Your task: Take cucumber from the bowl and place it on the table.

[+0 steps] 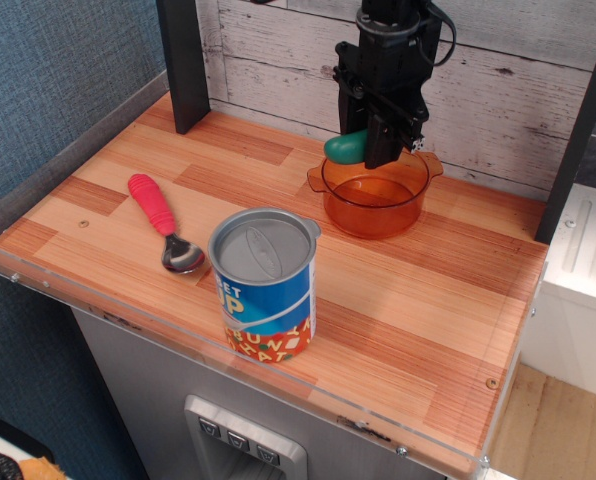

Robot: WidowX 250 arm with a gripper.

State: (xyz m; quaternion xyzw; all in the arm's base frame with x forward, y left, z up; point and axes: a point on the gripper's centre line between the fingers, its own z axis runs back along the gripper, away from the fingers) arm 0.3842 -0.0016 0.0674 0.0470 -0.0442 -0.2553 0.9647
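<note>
Starting at the left, we see a spoon (163, 228) with a red handle and a metal head lying flat on the table (408, 300), its handle pointing toward the back left and its bowl end toward the front. Just to the right of it and nearer the front edge stands a tin can (264, 285) with a blue label and a grey lid, upright and apart from the spoon. Further right and toward the back wall we find the bowl (375, 195), translucent orange, sitting on the wooden top with one tab handle showing on its left rim and one on its right; we see nothing lying inside it. Directly above the bowl's back left rim hangs the gripper (363, 148), black and pointing down, its jaws closed around the cucumber (346, 147). The teal-green cucumber sticks out to the left of the fingers, roughly level, and sits clear above the bowl's rim, touching neither the bowl nor the table. The arm rises from the gripper out of the top of the view, in front of the pale plank wall.
</note>
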